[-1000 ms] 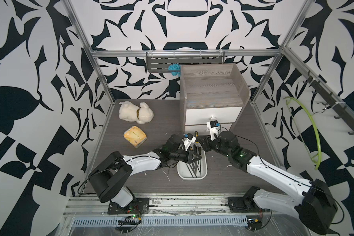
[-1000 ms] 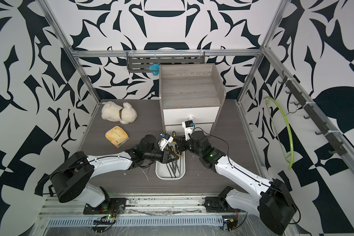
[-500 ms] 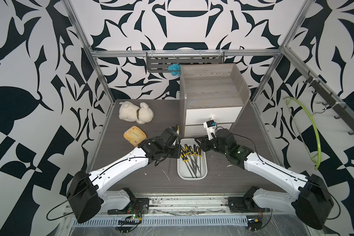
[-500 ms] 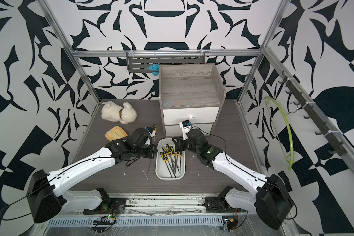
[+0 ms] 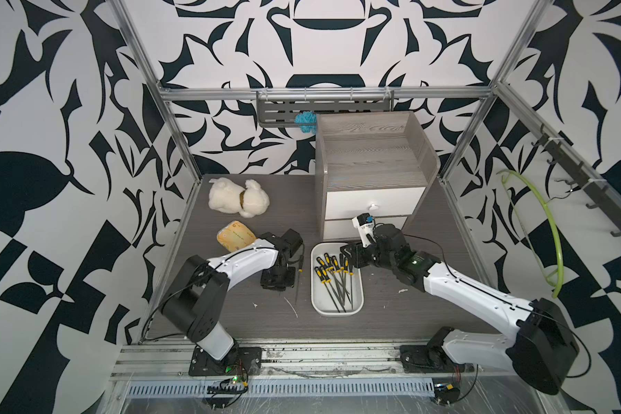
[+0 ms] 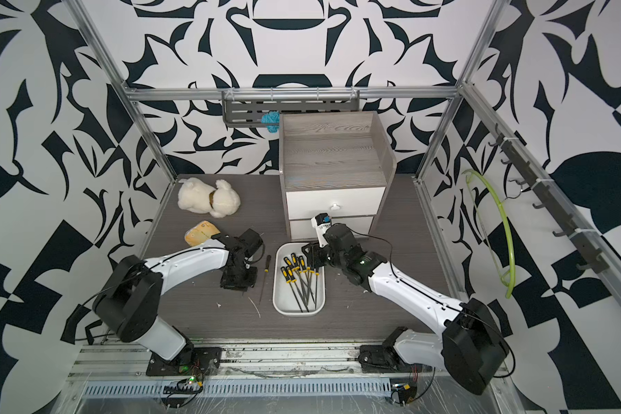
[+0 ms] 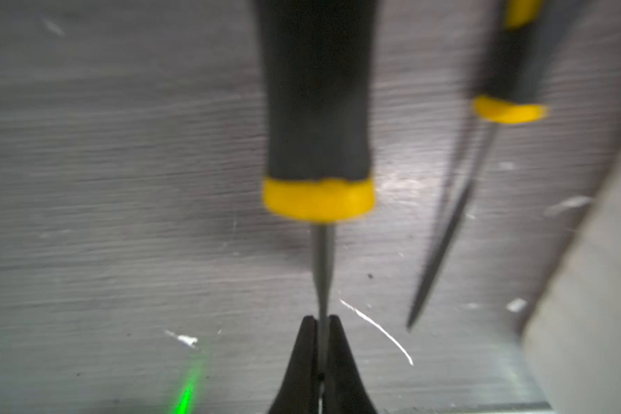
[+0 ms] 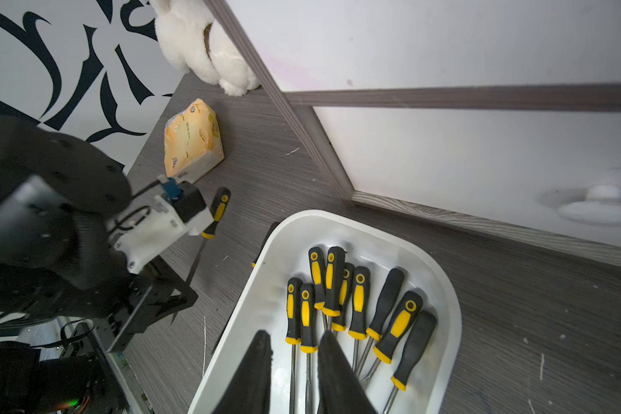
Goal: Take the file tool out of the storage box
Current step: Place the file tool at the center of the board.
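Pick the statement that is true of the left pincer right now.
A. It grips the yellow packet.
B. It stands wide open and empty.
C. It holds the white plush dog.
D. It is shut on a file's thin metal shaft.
D: in the left wrist view the left pincer is closed on the bare metal shaft of a file, just beyond its yellow collar.

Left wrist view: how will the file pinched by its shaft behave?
The file looks stiff, so bending seems unlikely. The left gripper pinches thin bare metal, so the thick handle may swing or slip. Its rounded handle could roll.
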{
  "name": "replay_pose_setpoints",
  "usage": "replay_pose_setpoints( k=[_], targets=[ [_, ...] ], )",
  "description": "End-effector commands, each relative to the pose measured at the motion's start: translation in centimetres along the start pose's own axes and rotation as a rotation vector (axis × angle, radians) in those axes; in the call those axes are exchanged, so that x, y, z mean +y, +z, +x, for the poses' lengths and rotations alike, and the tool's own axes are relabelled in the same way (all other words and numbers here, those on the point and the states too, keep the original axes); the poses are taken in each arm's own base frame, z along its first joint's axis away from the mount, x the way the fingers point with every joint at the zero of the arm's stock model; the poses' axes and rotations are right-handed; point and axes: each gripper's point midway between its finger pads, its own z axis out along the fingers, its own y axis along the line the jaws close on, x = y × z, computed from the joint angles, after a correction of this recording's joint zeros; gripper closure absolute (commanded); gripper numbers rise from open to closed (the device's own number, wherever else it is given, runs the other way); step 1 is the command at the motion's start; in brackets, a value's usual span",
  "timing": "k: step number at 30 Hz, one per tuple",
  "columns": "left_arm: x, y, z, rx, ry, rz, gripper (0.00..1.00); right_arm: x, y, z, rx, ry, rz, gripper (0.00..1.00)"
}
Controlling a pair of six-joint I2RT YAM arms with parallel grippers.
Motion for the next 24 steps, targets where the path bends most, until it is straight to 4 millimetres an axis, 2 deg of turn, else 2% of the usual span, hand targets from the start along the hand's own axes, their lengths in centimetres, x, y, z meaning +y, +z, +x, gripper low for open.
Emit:
replay_pose_setpoints(
  k=[1,14,16,24],
  targets=[
    [-0.4,0.6,0.5,0.076,0.026,0.011,1.0,1.4,-0.5,-1.8,-0.037,-0.021,-0.035,0.72],
    [-1.6,1.3,0.2,0.131,0.049,0.051,1.0,1.3,0.0,-1.5,-0.016,-0.015,-0.031,0.72],
    [-1.3,1.4,0.2,0.137,0.042,0.047,0.94,1.3,0.0,-1.4,-0.012,-0.014,-0.029,0.72],
    [-1.3,1.4,0.0,0.135,0.041,0.046,0.89,1.2,0.8,-0.9,0.023,-0.008,-0.028,0.72]
  ],
)
